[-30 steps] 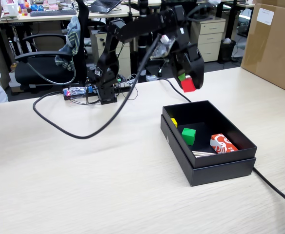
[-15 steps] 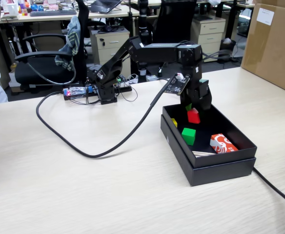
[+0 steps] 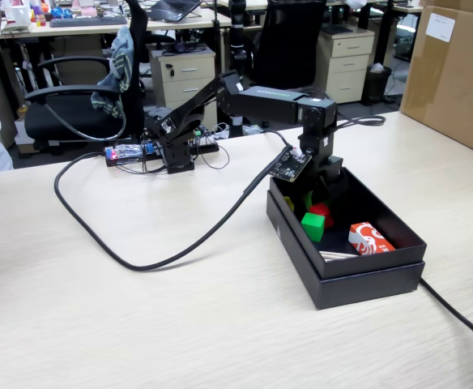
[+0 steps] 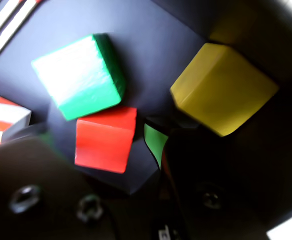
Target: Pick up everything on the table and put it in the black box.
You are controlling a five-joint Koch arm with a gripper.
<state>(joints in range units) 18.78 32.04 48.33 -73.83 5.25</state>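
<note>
Tabletop (image 3: 139,324): beige wood-grain surface filling the near part of the fixed view, with a thick black cable (image 3: 139,251) looping across it from the arm's base toward the box
Black box (image 3: 366,279): shallow, low-walled, sitting toward the right side of the tabletop, its near corner pointing at the front edge; a second cable runs from its near right corner off the front right edge
Brown carton (image 3: 455,73): large, at the far right corner of the tabletop, well apart from the arm
Arm (image 3: 269,101): base mounted at the far edge of the tabletop, upper links reaching rightward roughly level, then the wrist folding straight down into the far end of the box
Gripper (image 4: 151,150): lowered inside the box, jaws apart with a small gap, clamped on nothing; the left dark jaw lies just beside the red cube, contact cannot be told
Printed packet (image 3: 370,239): red and white, on the box floor near its right wall
Yellow cube (image 4: 223,87): on the box floor, upper right in the wrist view
Green cube (image 4: 78,75): on the box floor, its lower edge touching or just beside the red cube
Red cube (image 4: 106,137): already inside the black box, resting on its floor just below the green cube in the wrist view
</note>
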